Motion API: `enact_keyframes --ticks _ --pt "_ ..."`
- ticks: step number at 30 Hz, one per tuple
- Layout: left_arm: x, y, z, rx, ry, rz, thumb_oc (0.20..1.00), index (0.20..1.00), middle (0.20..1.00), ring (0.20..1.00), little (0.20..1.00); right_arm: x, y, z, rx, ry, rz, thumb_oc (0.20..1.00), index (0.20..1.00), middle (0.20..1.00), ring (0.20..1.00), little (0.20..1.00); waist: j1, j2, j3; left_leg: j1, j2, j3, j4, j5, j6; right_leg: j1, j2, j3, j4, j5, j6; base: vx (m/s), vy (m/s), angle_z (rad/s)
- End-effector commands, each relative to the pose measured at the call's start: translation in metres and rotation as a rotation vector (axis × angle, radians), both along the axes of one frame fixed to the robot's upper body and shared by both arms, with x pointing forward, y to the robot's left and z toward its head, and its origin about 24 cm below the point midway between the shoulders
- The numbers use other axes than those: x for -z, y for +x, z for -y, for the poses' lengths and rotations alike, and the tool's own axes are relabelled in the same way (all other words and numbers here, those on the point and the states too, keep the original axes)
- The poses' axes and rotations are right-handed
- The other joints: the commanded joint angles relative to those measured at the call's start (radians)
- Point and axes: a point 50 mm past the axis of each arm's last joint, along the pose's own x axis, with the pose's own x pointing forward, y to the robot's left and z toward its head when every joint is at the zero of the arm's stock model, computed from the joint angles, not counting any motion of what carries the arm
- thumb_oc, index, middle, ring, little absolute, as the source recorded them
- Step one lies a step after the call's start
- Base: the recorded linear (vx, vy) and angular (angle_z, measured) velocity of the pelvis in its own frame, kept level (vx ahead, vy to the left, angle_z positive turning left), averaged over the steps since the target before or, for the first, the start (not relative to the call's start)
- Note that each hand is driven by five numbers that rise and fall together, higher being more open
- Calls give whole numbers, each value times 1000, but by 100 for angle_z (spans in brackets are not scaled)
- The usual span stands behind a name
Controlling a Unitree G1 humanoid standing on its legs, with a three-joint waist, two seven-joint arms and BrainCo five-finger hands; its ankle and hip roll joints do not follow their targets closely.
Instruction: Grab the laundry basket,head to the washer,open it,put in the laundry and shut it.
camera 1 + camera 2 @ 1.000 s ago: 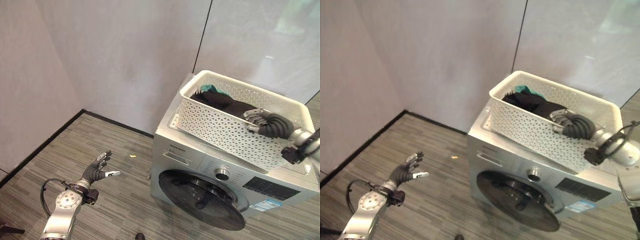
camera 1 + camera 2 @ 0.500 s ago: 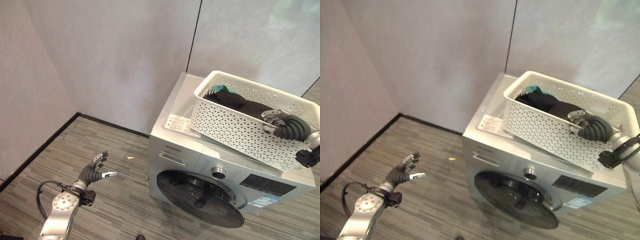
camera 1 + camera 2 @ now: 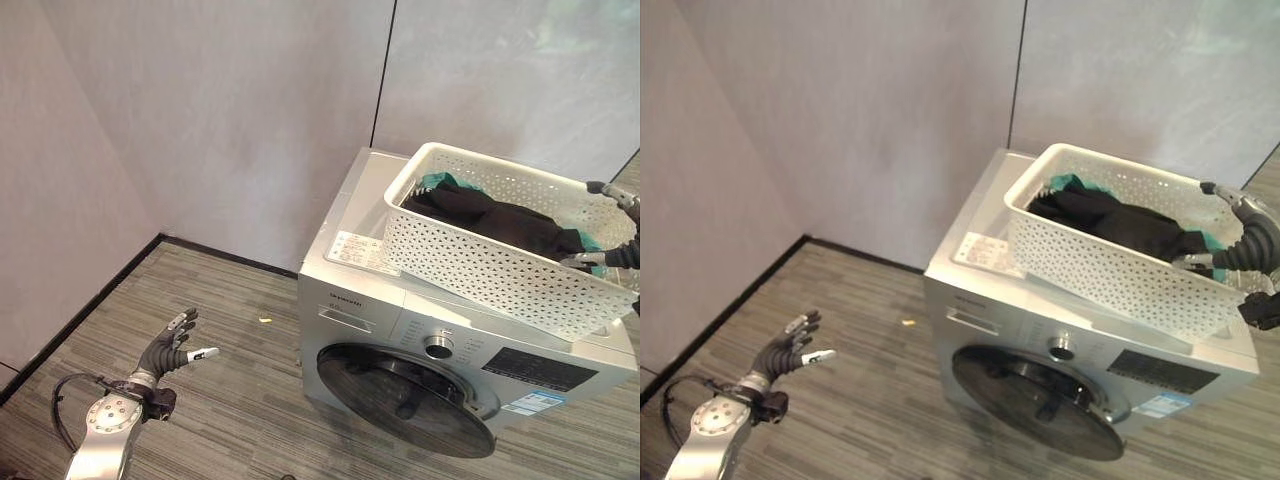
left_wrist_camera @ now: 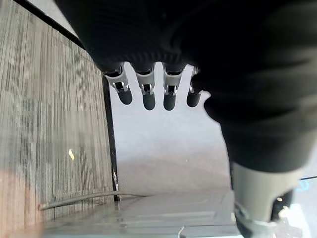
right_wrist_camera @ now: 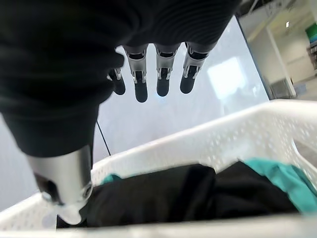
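Grey striped floor [image 3: 230, 400] and pale wall panels [image 3: 240, 110] box in a corner where a silver front-loading washer [image 3: 370, 300] stands, its dark round door [image 3: 405, 400] ajar. White perforated plastic laundry basket [image 3: 480, 260] sits on the washer's lid toward the right side, holding black and teal clothes [image 3: 490, 215]; parked there, probably to free both hands for the door. Its front rim overhangs the control panel [image 3: 540, 368] slightly, so a knock could tip it forward. Right hand [image 3: 1245, 240] is at the basket's far right end, fingers straight and spread above the rim, gripping nothing; its wrist view shows the fingers clear of the laundry. Left hand [image 3: 172, 345] hangs low over the floor, well apart from the washer, fingers relaxed and open, empty. Handling the basket looks like the step in hand. Floor in front of the door is free, giving swing room; a small yellow scrap [image 3: 265, 319] lies near the washer's left corner. Wall is close behind the washer.
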Motion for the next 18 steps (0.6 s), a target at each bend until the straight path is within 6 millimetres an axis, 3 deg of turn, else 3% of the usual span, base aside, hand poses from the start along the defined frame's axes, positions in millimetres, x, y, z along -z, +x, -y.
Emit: enact_keyframes --ticks 1,4,5,9,12,14,17,18 --pt "-45 17 -7 29 147 195 1000 1000 1000 1000 1000 -34 -1 -2 13 -81 213 1000 1000 1000 1000 1000 9 -10 -45 21 58 -72 58 -108 -50 -22 26 12 12 -29 12 0 0 0" --pt "-63 23 -12 26 209 253 1000 1000 1000 1000 1000 -34 -3 0 36 -81 254 1000 1000 1000 1000 1000 5 -5 -49 24 57 -68 58 -112 -49 -22 24 17 14 -31 14 13 29 -3" --pt "-83 29 -16 32 282 319 1000 1000 1000 1000 1000 -34 -4 3 59 -84 284 1000 1000 1000 1000 1000 1 0 -52 26 55 -67 60 -116 -48 -23 24 21 15 -30 17 -1 15 -4" --pt "-97 36 -16 32 312 368 1000 1000 1000 1000 1000 -26 -7 16 120 -17 297 1000 1000 1000 1000 1000 -13 6 -55 29 54 -60 61 -118 -48 -26 23 30 17 -28 18 -1 6 -2" --pt "-96 36 -18 20 301 367 1000 1000 1000 1000 1000 -15 -11 24 153 56 291 1000 1000 1000 1000 1000 -20 9 -53 29 54 -56 62 -119 -47 -28 22 35 18 -28 18 -6 14 -4" --pt "-86 31 -21 2 275 322 1000 1000 1000 1000 1000 13 -28 48 274 225 297 1000 1000 1000 1000 1000 -34 13 -52 33 54 -48 56 -121 -43 -35 22 46 22 -26 19 -8 34 -5" --pt "-72 23 -27 -32 252 264 1000 1000 1000 1000 1000 43 -53 75 451 329 295 1000 1000 1000 1000 1000 -47 18 -49 37 53 -43 44 -119 -41 -40 22 56 18 -22 20 -6 26 -7" --pt "-71 23 -26 -29 253 262 1000 1000 1000 1000 1000 44 -55 76 454 329 294 1000 1000 1000 1000 1000 -45 17 -51 38 53 -43 43 -119 -41 -40 23 56 18 -21 20 -10 13 -12"
